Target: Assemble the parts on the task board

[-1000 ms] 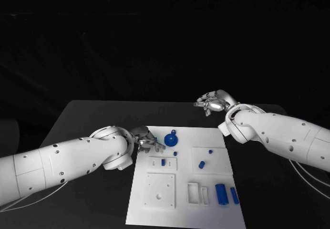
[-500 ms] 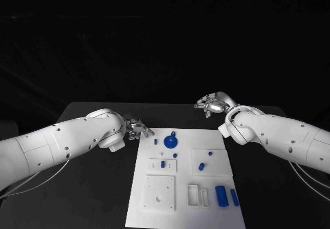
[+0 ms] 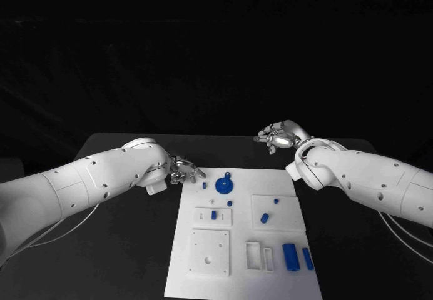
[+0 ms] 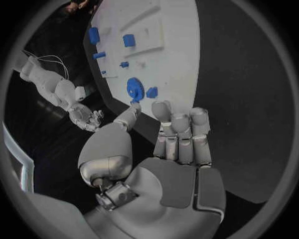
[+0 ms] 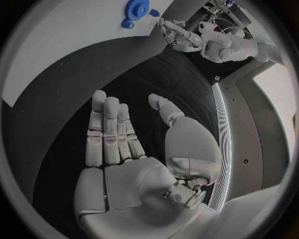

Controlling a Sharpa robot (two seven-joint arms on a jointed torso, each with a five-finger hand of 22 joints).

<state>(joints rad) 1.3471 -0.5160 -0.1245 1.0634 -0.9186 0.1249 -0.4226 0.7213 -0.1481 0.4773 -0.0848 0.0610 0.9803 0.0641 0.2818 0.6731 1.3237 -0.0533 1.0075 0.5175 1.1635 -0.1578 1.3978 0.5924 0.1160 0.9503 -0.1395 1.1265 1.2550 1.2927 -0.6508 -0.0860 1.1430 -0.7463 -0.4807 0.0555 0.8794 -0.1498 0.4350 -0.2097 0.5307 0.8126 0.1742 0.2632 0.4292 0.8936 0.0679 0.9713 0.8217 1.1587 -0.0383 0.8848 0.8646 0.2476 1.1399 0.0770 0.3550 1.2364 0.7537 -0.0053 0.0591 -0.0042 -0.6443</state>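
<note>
— Head view first. Changed since a second ago?
— Left robot hand pulled back from beside the blue toothed gear; a second ago hovering right beside it above the white rectangular task board, now at the board's far left corner, fingertips over its edge. Fingers apart, nothing held. Half a second ago already near this spot; little shift since.
— And the right?
— Right robot hand unmoved across all three moments: beyond the board's far right corner, over the desk, fingers loosely curled, nothing in them.
— Parts?
— Unchanged. Gear lying flat near the far edge of the board, a small blue peg just beside it. Two blue cylinders side by side near the board's near right, next to white rectangular frames. A small blue block standing in a raised white plate, another blue piece on the square plate to the right.
— Left wrist view?
— Left robot hand with fingers bent and together, thumb apart, empty; fingertips close to the board's edge, gear just beyond them.
— Right wrist view?
— Right robot hand flat and spread, holding nothing, above bare desk; gear far off on the board.
</note>
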